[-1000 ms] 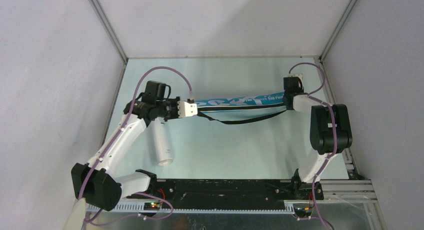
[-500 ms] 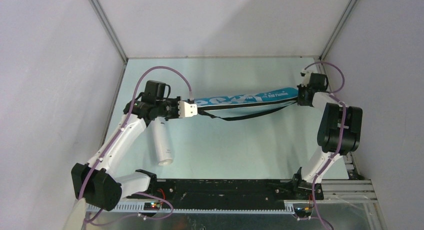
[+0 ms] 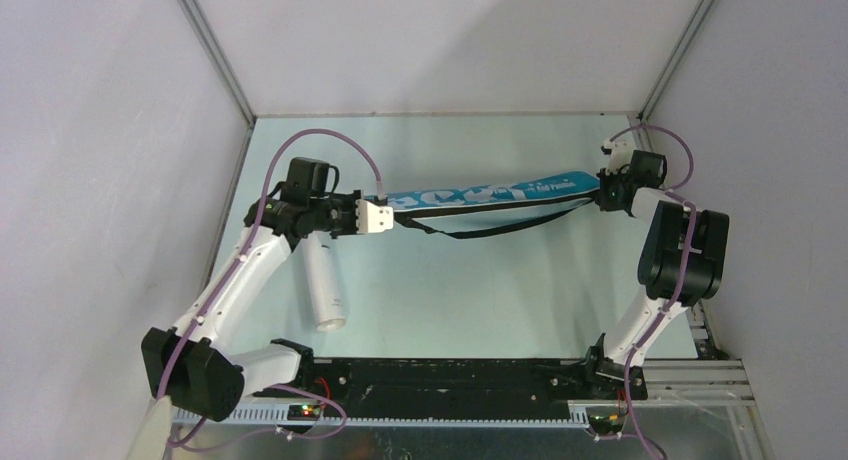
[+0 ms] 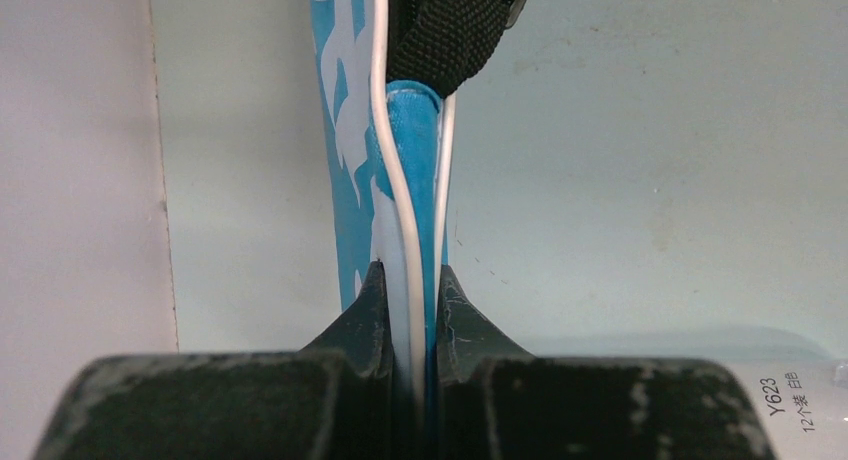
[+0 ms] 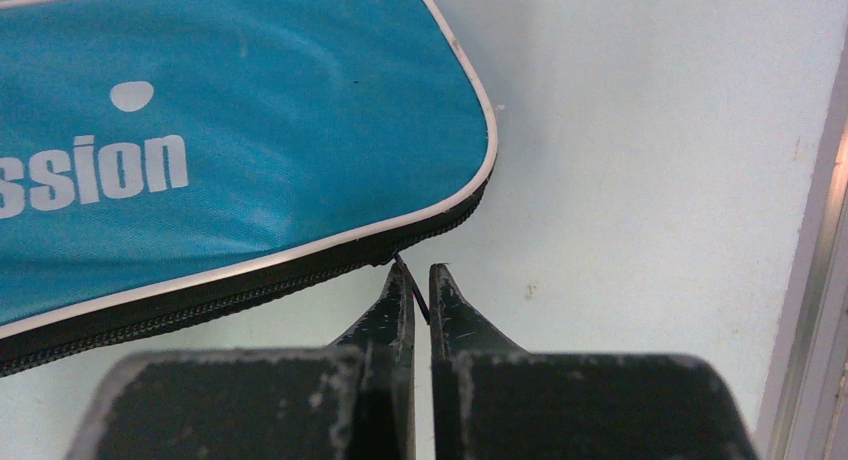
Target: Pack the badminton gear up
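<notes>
The blue racket bag (image 3: 490, 195) lies across the middle of the table, its black strap (image 3: 500, 230) drooping toward me. My left gripper (image 3: 385, 215) is shut on the bag's narrow left end; in the left wrist view the blue fabric with white piping (image 4: 410, 160) runs between the jaws of the left gripper (image 4: 410, 285). My right gripper (image 3: 606, 192) is at the bag's wide right end. There the right gripper (image 5: 420, 275) is shut on the thin black zipper pull (image 5: 412, 290) at the zipper's edge below the bag's blue side (image 5: 200, 150). A long white tube (image 3: 325, 285) lies under my left arm.
Grey enclosure walls stand close on three sides. A metal rail (image 5: 820, 280) runs just right of my right gripper at the table's edge. The tube's labelled end (image 4: 790, 400) shows beside my left fingers. The arm bases and a black bar (image 3: 450, 375) sit at the near edge.
My right gripper has turned at the bag's wide end, and the bag's right end has hardly moved. The left arm and the tube have stayed put.
</notes>
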Robot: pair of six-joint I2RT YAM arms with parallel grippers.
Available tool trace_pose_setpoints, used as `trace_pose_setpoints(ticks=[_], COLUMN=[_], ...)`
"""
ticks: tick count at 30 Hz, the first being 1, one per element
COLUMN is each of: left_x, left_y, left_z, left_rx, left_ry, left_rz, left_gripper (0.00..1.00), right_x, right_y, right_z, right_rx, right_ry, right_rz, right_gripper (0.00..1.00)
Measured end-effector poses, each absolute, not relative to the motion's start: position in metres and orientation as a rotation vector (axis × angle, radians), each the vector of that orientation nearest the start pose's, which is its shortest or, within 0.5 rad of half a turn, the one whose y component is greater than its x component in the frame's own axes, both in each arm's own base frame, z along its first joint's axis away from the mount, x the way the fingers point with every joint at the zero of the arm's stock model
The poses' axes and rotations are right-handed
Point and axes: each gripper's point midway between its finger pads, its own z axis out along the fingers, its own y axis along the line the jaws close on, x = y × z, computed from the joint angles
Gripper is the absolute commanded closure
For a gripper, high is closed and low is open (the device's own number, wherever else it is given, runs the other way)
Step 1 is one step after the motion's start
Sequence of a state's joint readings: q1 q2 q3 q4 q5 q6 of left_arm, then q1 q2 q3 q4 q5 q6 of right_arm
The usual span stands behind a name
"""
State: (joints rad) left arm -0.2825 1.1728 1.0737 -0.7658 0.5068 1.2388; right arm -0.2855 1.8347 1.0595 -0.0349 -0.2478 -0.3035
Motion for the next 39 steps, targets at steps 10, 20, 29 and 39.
trace_pose_setpoints(ticks=[10,20,29,39], left_x=[0.288,0.282,0.282,0.279], left_y=[-0.142,-0.111,-0.110,-0.116], left_z=[0.197,0.211,0.214,0.215], left_rx=[1.749,1.676,1.643,1.636], left_ry=[1.479,1.591,1.640,1.645], left_rz=[-0.163,-0.112,-0.106,-0.125], left_gripper=[1.00,1.00,1.00,1.00], right_x=[0.434,0.414,0.372,0.296], right_y=[-0.098,-0.140,-0.032,0.167], right_z=[0.030,0.099,0.253,0.262], right_rx=[-0.147,-0.282,-0.528,-1.221], right_ry=[2.365,2.226,1.759,1.373], right_rz=[-0.008,-0.156,-0.024,0.321], right_gripper=[0.96,0.41,0.06,0.04])
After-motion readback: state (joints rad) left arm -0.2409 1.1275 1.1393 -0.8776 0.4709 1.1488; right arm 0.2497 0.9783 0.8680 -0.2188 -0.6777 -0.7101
